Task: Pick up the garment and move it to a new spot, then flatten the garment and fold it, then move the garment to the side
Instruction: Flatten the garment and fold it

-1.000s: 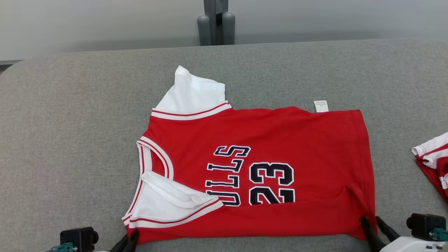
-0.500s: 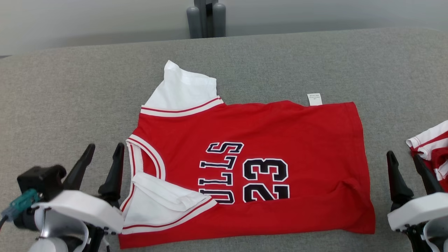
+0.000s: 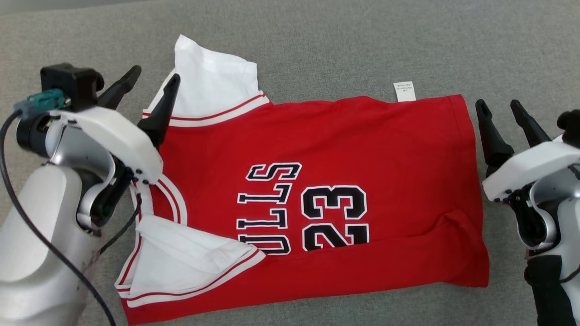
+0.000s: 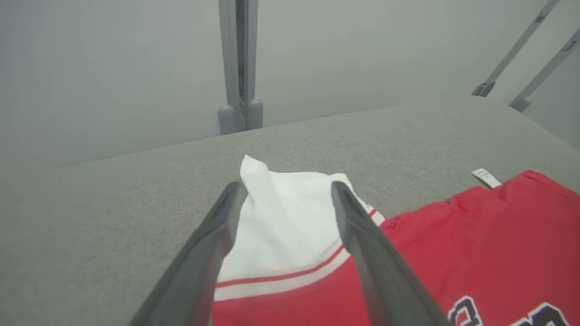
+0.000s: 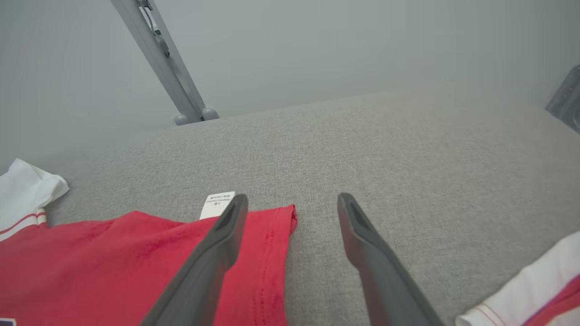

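Right gripper (image 5: 292, 198), jaws spread, at the corner of the red garment (image 5: 113, 253).
One dark finger crosses the garment's hemmed corner in this view, and the other lies over bare grey tabletop (image 5: 385, 149). A white label (image 5: 216, 204) sticks out from the garment's far edge, just beside the first fingertip. A white sleeve (image 5: 27, 190) shows at the far left, a second red-and-white garment (image 5: 534, 290) at the lower right, and a slanted grey post (image 5: 158, 59) stands behind the tabletop.

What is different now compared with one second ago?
Both hands let go of the near edge of the jersey and opened. The left hand moved forward to the far white sleeve, the right hand to the far right corner. The jersey stayed folded in place on the grey surface; the camera tilted down.
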